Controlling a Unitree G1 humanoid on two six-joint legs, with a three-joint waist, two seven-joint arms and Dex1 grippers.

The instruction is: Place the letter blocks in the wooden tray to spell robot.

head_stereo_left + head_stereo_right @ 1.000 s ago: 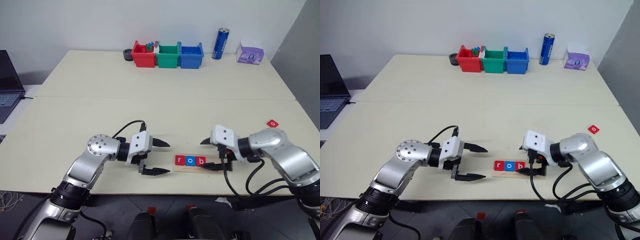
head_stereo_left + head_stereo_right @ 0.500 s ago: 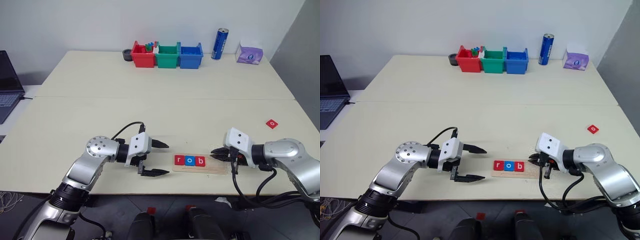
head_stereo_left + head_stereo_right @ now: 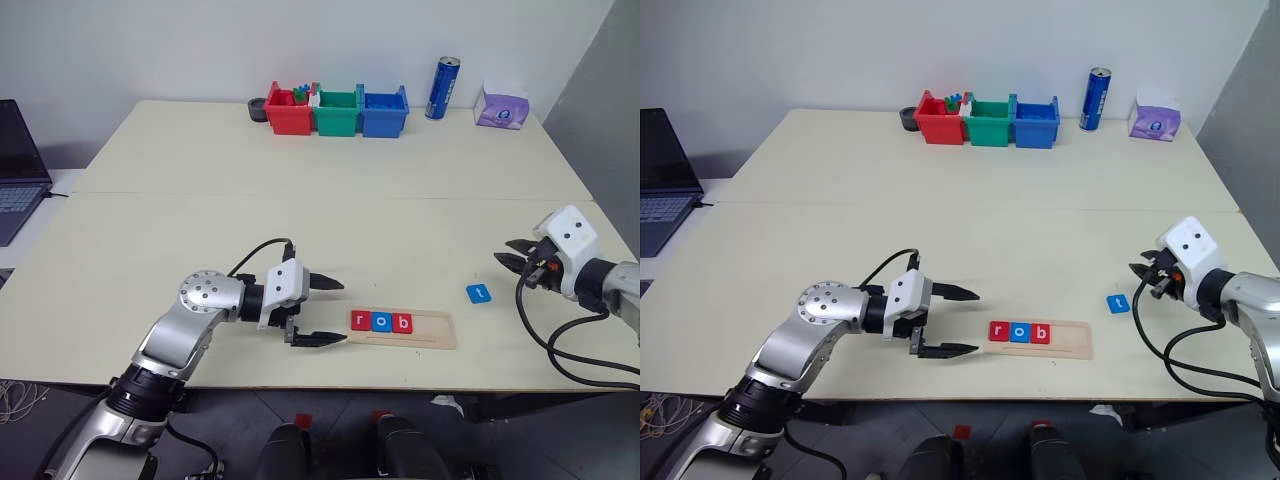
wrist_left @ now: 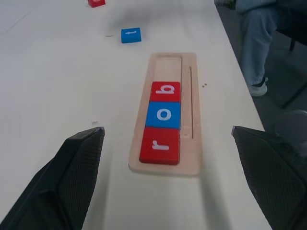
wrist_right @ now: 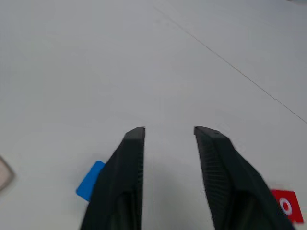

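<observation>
Lying near the counter's (image 3: 150,230) front edge: the wooden tray (image 3: 432,331), its left three places taken by a red r block (image 3: 360,321), a blue o block (image 3: 381,322) and a red b block (image 3: 401,323), its right two places standing bare. Hovering just left of the tray, fingers spread wide and gripping nothing: the left pincer (image 3: 330,312). Resting loose to the tray's right, slightly beyond it: the blue t block (image 3: 478,293). Hanging farther right of the tray, fingers partly apart and empty: the right pincer (image 3: 512,254). Sitting beside that pincer's right finger in the right wrist view: the red o block (image 5: 286,206). Risking a misspelling if t, the nearer tile, is taken before o; risking also a nudge to the seated row while sliding in the next tile.
</observation>
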